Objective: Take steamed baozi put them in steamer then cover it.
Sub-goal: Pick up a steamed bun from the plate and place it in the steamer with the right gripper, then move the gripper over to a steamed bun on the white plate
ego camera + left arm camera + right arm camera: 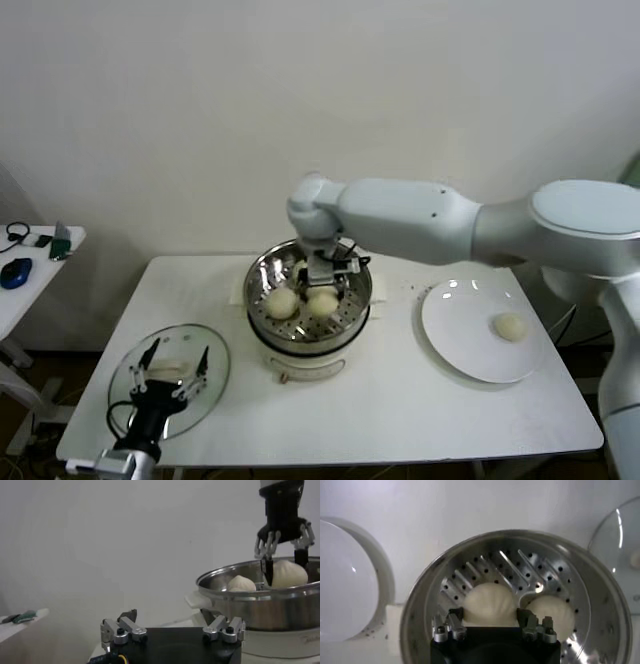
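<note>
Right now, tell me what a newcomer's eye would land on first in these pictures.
First, the big white right arm reaching across the table, its right gripper hanging over the shiny steamer at mid-table, fingers spread around a baozi inside, with another bun beside it. Next, a lone bun on the white plate to the steamer's right. Last, the glass cover lying flat at the table's front left, the left gripper open above it.
</note>
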Tool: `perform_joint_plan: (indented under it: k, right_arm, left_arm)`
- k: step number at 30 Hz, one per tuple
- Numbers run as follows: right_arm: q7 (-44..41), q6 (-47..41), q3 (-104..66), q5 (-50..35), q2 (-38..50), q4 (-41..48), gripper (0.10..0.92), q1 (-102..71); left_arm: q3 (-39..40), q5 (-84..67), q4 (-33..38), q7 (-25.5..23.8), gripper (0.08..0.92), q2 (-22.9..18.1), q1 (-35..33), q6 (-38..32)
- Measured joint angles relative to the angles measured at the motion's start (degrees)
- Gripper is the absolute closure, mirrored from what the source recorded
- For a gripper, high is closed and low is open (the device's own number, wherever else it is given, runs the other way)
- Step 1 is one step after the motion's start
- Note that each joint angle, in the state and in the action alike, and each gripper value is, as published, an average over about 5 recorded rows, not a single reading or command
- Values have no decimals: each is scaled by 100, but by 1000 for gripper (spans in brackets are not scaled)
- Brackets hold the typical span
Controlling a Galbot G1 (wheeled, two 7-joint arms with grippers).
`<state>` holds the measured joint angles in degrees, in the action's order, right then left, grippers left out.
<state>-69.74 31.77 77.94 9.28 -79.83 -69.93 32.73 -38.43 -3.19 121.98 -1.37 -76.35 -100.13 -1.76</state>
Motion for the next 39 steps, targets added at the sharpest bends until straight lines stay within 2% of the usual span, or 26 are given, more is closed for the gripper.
perform_joint_plan:
  k: [20,28,39]
  right_arm:
    - [-43,125,-14,298,-190,-84,310,-325]
    - [-134,112,-68,317,-154,-118,207,-296]
    - [-118,11,-273,186,22,-145,203,-81]
  left_arm:
    - [-8,-44,-98,1,177,2,25,-12]
    - [-14,-49,-115,4,177,2,25,-22]
    - [-17,-59,-116,6,177,9,37,-36]
